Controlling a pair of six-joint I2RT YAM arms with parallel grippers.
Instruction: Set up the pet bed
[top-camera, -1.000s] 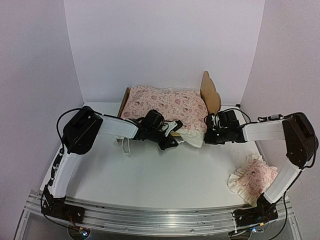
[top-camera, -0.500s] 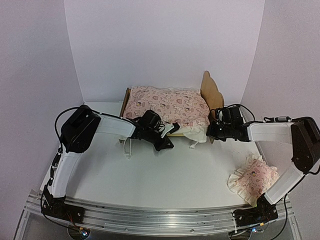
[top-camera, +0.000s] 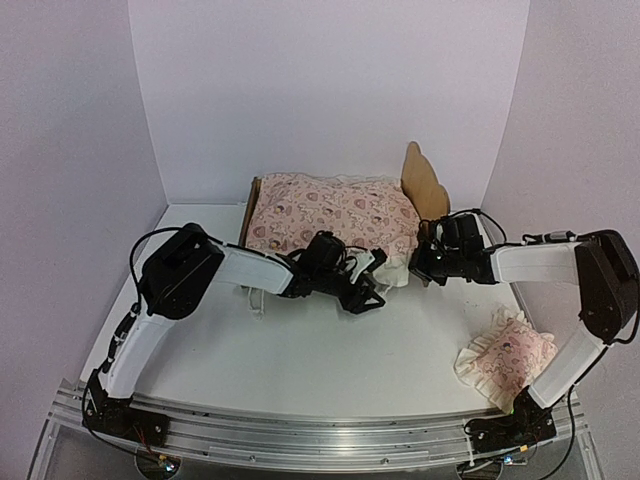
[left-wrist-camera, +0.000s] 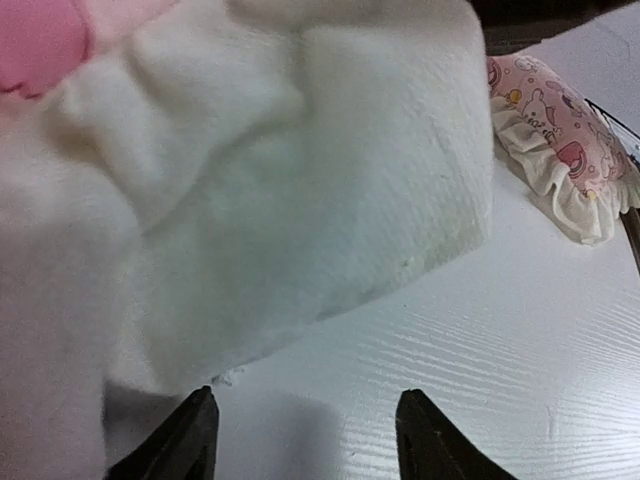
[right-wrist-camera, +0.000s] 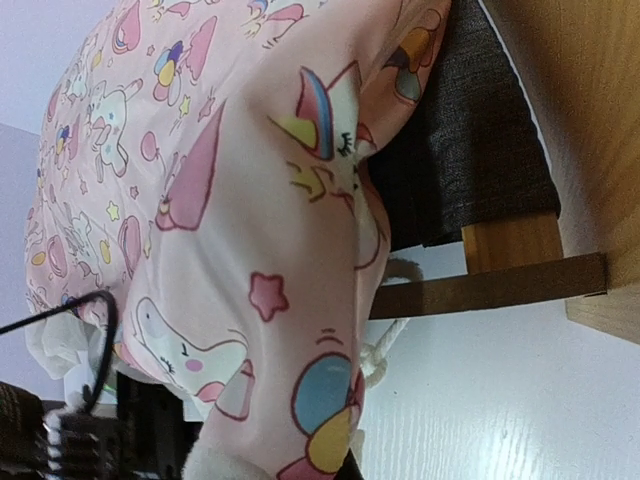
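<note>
The pet bed (top-camera: 421, 178) stands at the back, its plywood headboard on the right. A pink printed cover (top-camera: 330, 213) with a cream ruffle lies draped over it. My left gripper (top-camera: 368, 292) is open just in front of the bed's near edge. In the left wrist view the cream ruffle (left-wrist-camera: 250, 190) hangs above its empty fingers (left-wrist-camera: 195, 440). My right gripper (top-camera: 422, 265) is shut on the cover's corner near the headboard. In the right wrist view the cover (right-wrist-camera: 230, 220) hides the fingers, and the dark fabric base (right-wrist-camera: 470, 150) and wooden rail (right-wrist-camera: 490, 285) show beside it.
A small pink ruffled pillow (top-camera: 505, 360) lies on the white table at the front right, also seen as the pillow (left-wrist-camera: 560, 120) in the left wrist view. A white cord (top-camera: 255, 292) trails off the bed's left front. White walls close in the back and sides.
My left gripper has opened, let go of the cover's ruffle and moved right along the bed's front. The right gripper has stayed shut on the cover near the headboard.
</note>
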